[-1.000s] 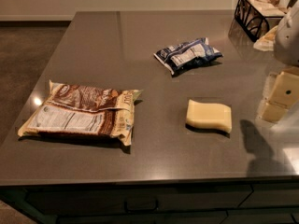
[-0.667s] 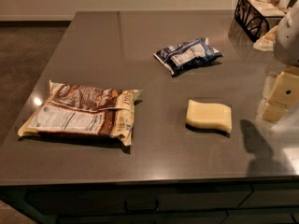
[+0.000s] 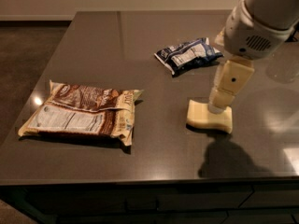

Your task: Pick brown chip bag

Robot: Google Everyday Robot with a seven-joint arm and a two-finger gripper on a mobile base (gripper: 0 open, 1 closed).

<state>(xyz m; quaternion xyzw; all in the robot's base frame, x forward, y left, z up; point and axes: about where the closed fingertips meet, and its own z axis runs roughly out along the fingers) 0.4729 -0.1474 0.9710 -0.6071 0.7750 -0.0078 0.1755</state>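
Lying flat on the table [image 3: 154,157] toward the left of the camera view, the brown bag [image 3: 81,115] is seen label side up, with its white panel toward the near edge and a cream-yellow border along its right end. Its long axis is laid roughly across the view, tilted a little so that the right end sits nearer the camera than the left. The gripper [image 3: 218,104] is found well apart from it, on the right, hung from the arm [image 3: 252,27] that enters from the upper right corner. In the view it overlaps the back edge of the sponge [image 3: 210,119]; how high it is held cannot be told. Whether it is wide or narrow cannot be told either, but it is closed on nothing. A blue bag [image 3: 187,55] is set farther back, between the two but nearer the arm. The coming move is judged to turn on one relation: the brown bag lies leftward and slightly nearer than the gripper, so a sideways traverse is called for, and the cream-yellow right end would be met first.
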